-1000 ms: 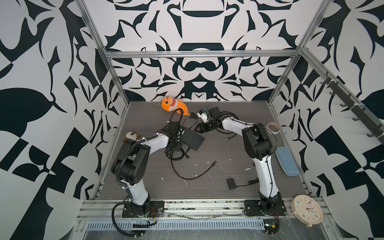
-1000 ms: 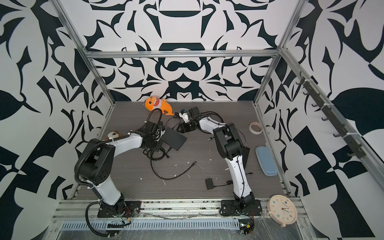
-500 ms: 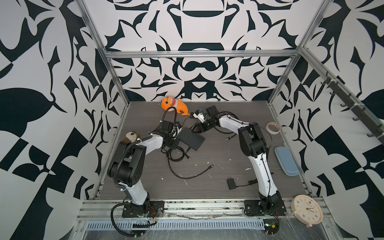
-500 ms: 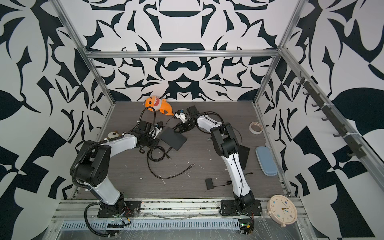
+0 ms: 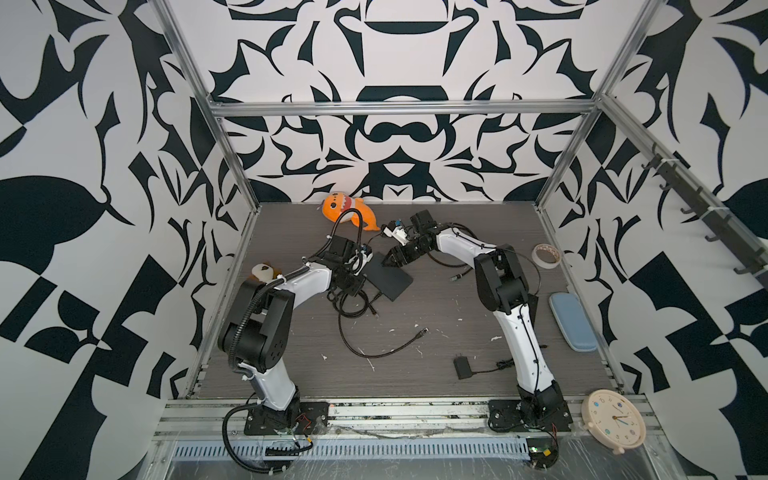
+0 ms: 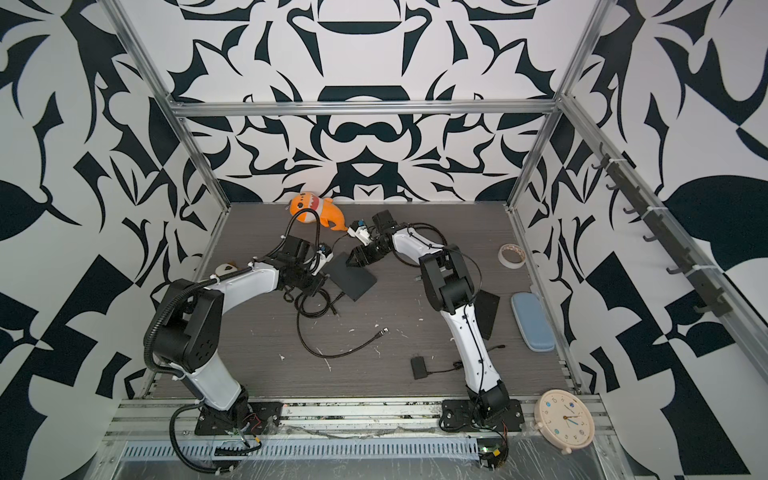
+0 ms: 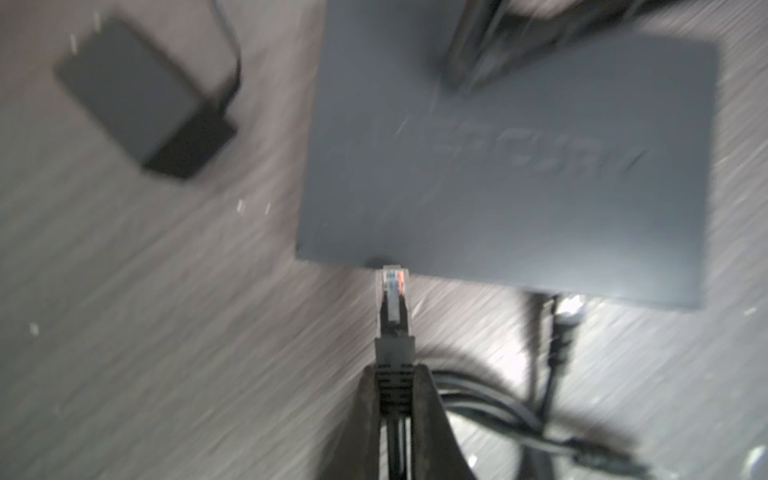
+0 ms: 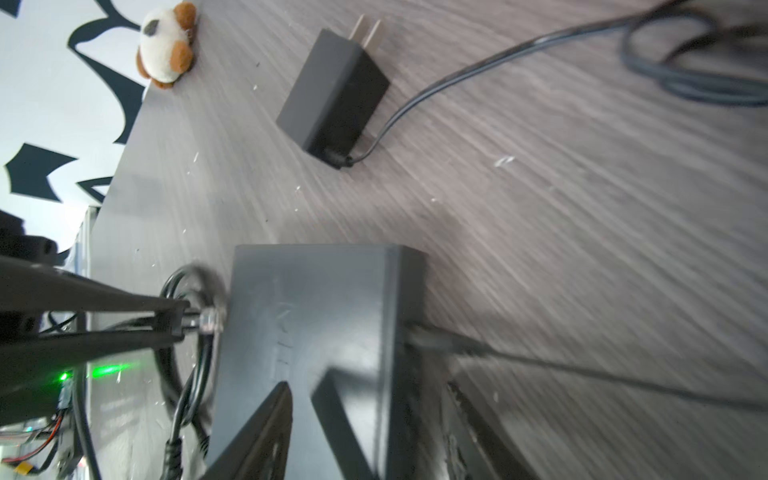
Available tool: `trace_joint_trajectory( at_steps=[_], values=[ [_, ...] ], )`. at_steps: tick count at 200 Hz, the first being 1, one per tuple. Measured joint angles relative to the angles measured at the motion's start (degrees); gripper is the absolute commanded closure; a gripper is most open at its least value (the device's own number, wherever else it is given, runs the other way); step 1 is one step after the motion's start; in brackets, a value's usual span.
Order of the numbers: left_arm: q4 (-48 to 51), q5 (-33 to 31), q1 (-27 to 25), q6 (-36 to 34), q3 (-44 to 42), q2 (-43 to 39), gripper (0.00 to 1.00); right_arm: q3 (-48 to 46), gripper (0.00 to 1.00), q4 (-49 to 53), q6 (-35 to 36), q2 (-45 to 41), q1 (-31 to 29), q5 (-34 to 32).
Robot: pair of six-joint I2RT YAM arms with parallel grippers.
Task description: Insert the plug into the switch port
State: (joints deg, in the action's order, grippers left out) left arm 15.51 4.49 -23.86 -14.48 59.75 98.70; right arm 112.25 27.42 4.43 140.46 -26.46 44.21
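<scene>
The left jaws are closed tight on the black ribbed boot just behind the plug [image 7: 392, 279]. In the left wrist view the plug's clear tip reaches the near edge of the switch [image 7: 519, 166]. The port face is turned away from that camera and the picture is smeared, so we cannot tell whether the tip has entered a port or only touches the housing. In the right wrist view much of the clear plug shows outside the switch's side wall.

The right jaws stand apart at the opposite end of the switch. One finger [image 8: 262, 432] lies over the top face and the other shows beyond the side wall. We cannot tell whether they pinch the housing or merely rest on it. A thin power lead [image 8: 440, 343] enters the switch beside them.

In both top views the switch lies flat on the tabletop [image 5: 457, 316] between the two arms, and the plug is hidden under the left wrist. A black adapter [image 8: 332, 95] lies near the switch, not touching it.
</scene>
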Motion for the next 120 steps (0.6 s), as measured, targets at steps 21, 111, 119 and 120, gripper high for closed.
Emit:
trace_joint_trajectory(
  at_steps=[21,111,119,120],
  values=[
    [-0.8,-0.4,-1.9,2.4,1.3,0.0,1.0,0.0,0.4,1.5,1.6,0.0,0.0,0.7],
    [0.6,-12.1,-3.6,24.6,-3.4,-4.2,1.0,-2.5,0.41,0.1,0.2,-1.4,2.9,0.5],
    [0.4,-12.5,-4.0,25.4,-3.4,-3.6,1.0,-2.5,0.41,0.1,0.0,-1.4,3.0,0.5],
    [0.3,-12.5,-4.0,25.4,-3.4,-3.6,1.0,-2.5,0.41,0.1,0.0,-1.4,3.1,0.5]
  ],
)
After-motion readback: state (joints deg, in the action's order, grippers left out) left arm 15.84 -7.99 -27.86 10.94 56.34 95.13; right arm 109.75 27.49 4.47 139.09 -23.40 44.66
